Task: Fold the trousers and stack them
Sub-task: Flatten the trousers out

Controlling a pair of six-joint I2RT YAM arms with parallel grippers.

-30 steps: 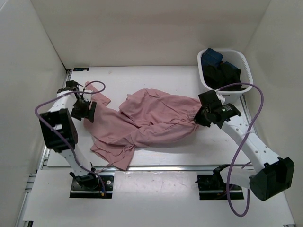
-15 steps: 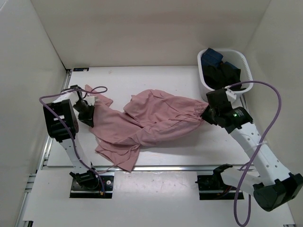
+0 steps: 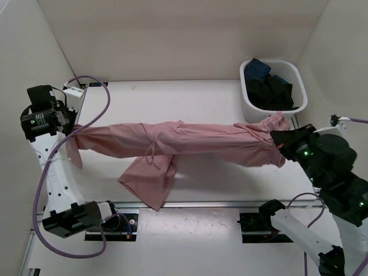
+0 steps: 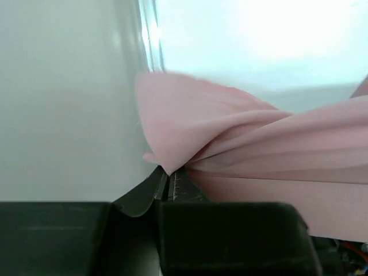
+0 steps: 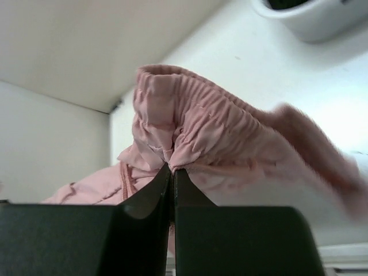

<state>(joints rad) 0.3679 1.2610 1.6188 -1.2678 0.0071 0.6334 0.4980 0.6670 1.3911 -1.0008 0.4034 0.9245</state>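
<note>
The dusty-pink trousers hang stretched in a long band above the table, from far left to far right. My left gripper is shut on a leg end at the left; the wrist view has pink cloth pinched between the jaws of the left gripper. My right gripper is shut on the gathered waistband, which bunches above the right gripper. One trouser leg droops down onto the table near the front edge.
A white basket holding dark blue and black garments stands at the back right, close behind the right gripper. White walls close in the table on the left, back and right. A metal rail runs along the table's front.
The left gripper has shut on the leg end. Both arms have risen and pulled apart, lifting the crumpled trousers off the table and stretching them out.
</note>
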